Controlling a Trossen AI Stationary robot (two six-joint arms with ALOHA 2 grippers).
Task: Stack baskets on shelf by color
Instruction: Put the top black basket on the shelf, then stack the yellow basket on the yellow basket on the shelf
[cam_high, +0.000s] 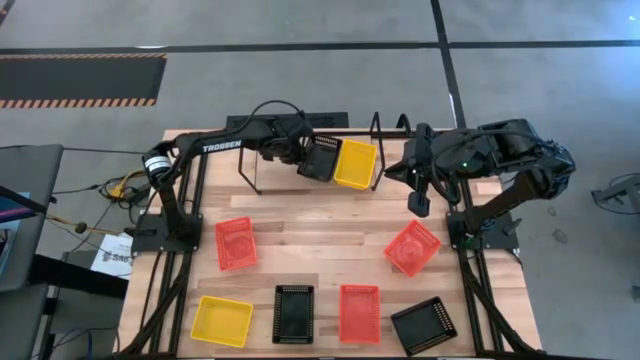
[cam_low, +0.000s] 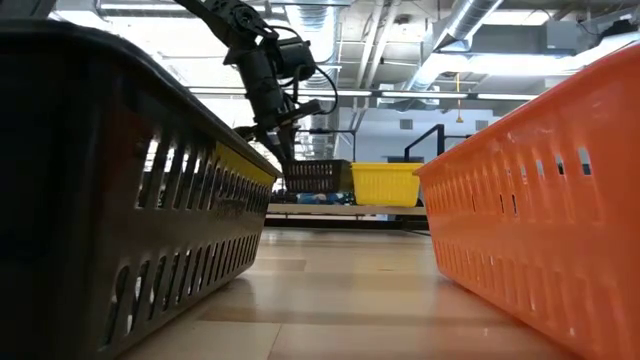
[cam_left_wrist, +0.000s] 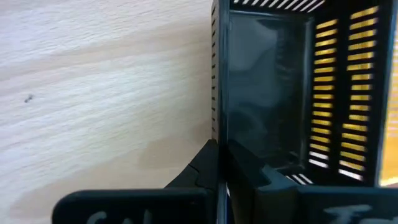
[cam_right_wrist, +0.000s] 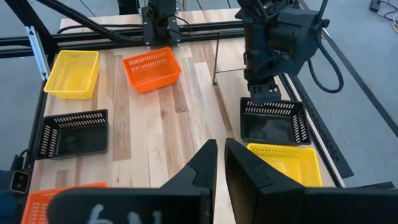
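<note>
Left gripper sits at approx 12 o'clock of the table, clenched on the near wall of a black basket; left wrist view shows fingers pinched tight on that wall. This basket lies within the shelf footprint, touching a yellow basket directly at its 3 o'clock side. In low view the same black basket appears level w/ the yellow one, gripper coming down on it from above.

Right gripper hovers at approx 2 o'clock, above bare wood, fingers nearly together w/ a narrow gap, nothing between them.

Remaining baskets loose on table, all apart from each other:
- red-orange basket at 9 o'clock
- red-orange basket, tilted at 3 o'clock, just below the right gripper
- yellow basket at 7 o'clock
- black basket at 6–7 o'clock
- red-orange basket at 6 o'clock
- black basket, skewed at 5 o'clock

Shelf rack runs along the 12 o'clock edge, upright end loops visible both sides of the seated pair.
</note>
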